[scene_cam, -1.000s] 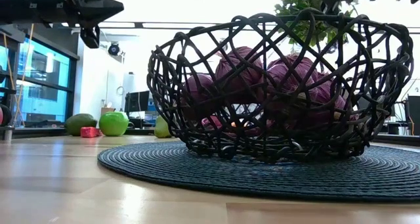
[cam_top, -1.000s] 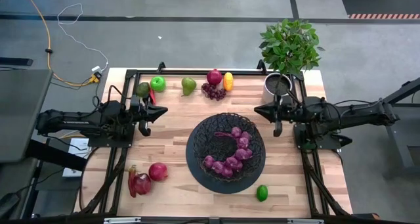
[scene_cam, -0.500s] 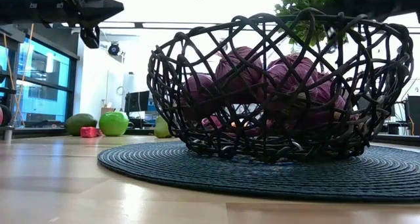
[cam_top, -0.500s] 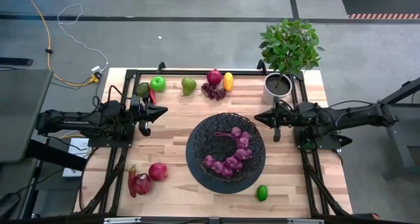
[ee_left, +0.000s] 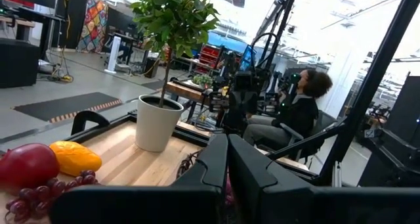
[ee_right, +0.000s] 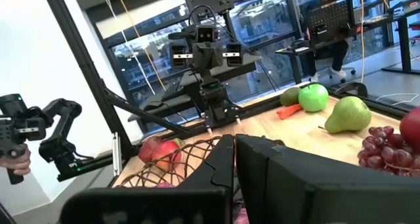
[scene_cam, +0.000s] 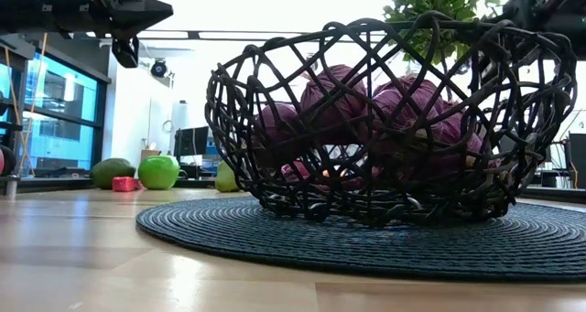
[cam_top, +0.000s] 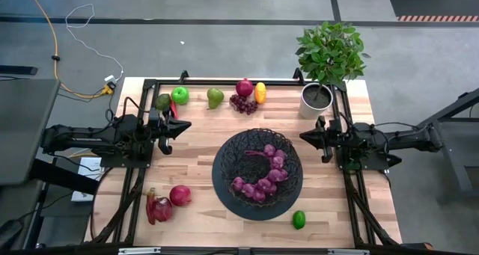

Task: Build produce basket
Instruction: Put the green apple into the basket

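The black woven wire basket [cam_top: 257,164] stands on a dark round mat at the table's middle, with purple produce [cam_top: 268,174] inside it. Along the far edge lie an avocado [cam_top: 163,102], a green apple [cam_top: 179,95], a pear [cam_top: 215,98], a red fruit [cam_top: 244,87], grapes [cam_top: 242,103] and an orange-yellow fruit [cam_top: 260,92]. Near the front lie a red pepper [cam_top: 156,208], a red apple [cam_top: 179,194] and a lime [cam_top: 299,219]. My left gripper [cam_top: 168,140] hovers shut left of the basket. My right gripper [cam_top: 325,149] hovers shut to the basket's right. Both hold nothing.
A grey pot with a green plant [cam_top: 316,98] stands at the far right corner, just beyond my right gripper. A black frame [cam_top: 224,81] runs along the table's far edge and sides. A person [ee_left: 298,106] sits in the room behind.
My right gripper has sunk and drawn back toward the table's right and near edges, away from the plant pot, rolling slightly; it stays shut. In the low view it has come down into sight behind the basket's right rim.
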### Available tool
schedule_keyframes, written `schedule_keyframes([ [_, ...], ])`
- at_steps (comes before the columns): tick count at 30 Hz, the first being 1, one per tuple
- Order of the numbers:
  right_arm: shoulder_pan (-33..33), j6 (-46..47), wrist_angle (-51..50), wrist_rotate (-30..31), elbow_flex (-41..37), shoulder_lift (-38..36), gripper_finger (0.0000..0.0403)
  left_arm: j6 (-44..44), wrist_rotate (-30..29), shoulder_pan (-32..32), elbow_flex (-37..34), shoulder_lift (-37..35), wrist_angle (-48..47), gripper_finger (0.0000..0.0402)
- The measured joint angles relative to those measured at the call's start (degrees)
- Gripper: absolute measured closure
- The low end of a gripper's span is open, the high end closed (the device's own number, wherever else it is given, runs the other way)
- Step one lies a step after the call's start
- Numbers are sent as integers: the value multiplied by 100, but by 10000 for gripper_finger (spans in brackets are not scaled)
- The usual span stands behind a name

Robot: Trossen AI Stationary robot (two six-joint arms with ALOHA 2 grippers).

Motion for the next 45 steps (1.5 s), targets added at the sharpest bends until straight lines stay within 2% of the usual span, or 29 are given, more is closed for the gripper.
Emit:
schedule_keyframes([
  [11,0,-189,288,67,-303,-191,403,-1,-24,0,1,0,-2,398],
  [15,0,-87,305,68,-303,-191,403,-423,-351,2,29,36,75,390],
  [19,0,40,331,70,-303,-191,403,-457,-435,3,416,384,72,346],
  [24,0,46,333,70,-306,-191,403,-102,-877,132,1376,1019,-407,265],
  [28,0,46,346,72,-306,-191,403,223,-1408,361,2330,1340,-1392,208],
  [32,0,46,351,76,-306,-191,403,399,-1444,651,3307,1577,-2565,163],
  [37,0,46,351,87,-306,-191,403,394,-1449,944,4077,1893,-3678,129],
  [45,0,46,349,87,-308,-189,403,178,-1554,1036,4116,2146,-4016,119],
])
